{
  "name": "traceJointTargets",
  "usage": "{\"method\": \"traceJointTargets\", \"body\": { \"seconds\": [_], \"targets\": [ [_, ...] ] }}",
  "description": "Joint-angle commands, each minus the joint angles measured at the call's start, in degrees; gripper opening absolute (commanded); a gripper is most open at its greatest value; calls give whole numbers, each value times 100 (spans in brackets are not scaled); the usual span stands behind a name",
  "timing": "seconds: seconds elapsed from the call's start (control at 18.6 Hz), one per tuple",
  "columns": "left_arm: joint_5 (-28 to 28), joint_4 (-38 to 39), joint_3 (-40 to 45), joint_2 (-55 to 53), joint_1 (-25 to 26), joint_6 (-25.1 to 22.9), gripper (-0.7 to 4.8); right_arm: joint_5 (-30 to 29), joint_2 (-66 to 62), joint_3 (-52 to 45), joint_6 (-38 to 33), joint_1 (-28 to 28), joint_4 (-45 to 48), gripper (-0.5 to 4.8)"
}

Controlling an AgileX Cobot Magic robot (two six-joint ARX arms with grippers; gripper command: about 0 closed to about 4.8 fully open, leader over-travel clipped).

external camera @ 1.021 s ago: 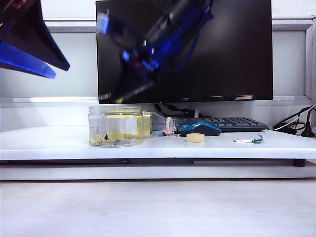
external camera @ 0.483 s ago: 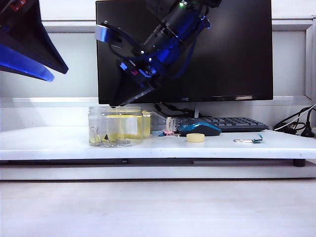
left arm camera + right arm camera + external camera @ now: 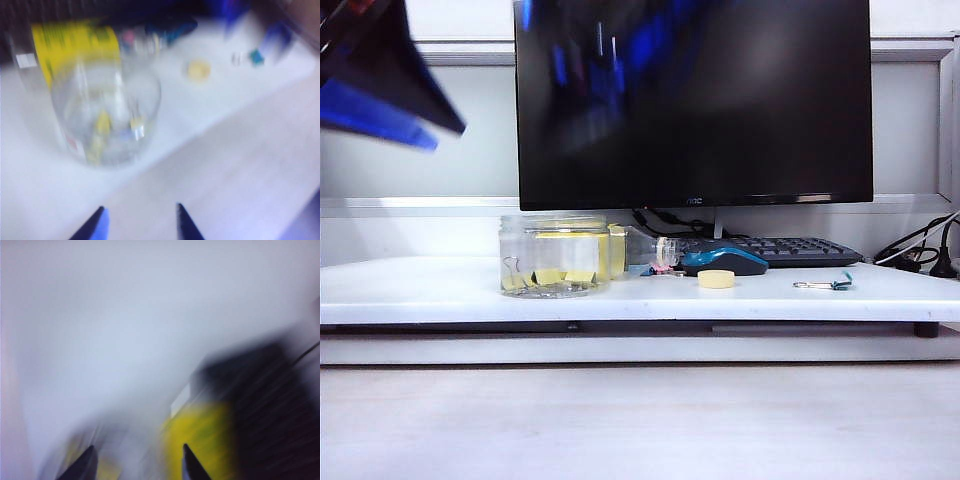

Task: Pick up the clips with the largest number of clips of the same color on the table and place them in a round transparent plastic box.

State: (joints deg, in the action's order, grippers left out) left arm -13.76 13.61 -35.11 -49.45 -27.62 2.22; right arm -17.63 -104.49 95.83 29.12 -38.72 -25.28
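Yellow clips [image 3: 552,277] lie inside round transparent plastic box [image 3: 554,256], desk's left part. Light, stiff, slippery metal; pinch across body. Left hand [image 3: 139,223] parted, empty, raised left of box. Right hand [image 3: 137,463] parted, empty.

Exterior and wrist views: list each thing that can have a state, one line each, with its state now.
Round clear plastic jar: upright, lidless, on the white shelf.
Small yellow binder clips: lying inside the jar.
Narrow clear bottle: on its side behind the jar.
Teal-blue clip: on the shelf, apart.
Black monitor: off.
Left gripper: open, empty, raised.
Right gripper: open, empty, blurred.
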Motion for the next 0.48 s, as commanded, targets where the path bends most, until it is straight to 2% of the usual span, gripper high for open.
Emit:
{"method": "traceJointTargets", "body": {
  "seconds": [0.05,0.21,0.32,0.48],
  "targets": [
    [96,-264,-208,22,0,-28,183,2,424,682,-382,17,-240,220],
    [387,-262,-490,55,2,-179,183,-48,1038,949,-599,227,-522,219],
    [387,-249,-658,210,94,-245,183,-50,1622,949,-710,511,-763,211],
    [254,-238,-756,811,525,-247,183,-179,2671,944,-796,1147,-1384,211]
  ]
}}
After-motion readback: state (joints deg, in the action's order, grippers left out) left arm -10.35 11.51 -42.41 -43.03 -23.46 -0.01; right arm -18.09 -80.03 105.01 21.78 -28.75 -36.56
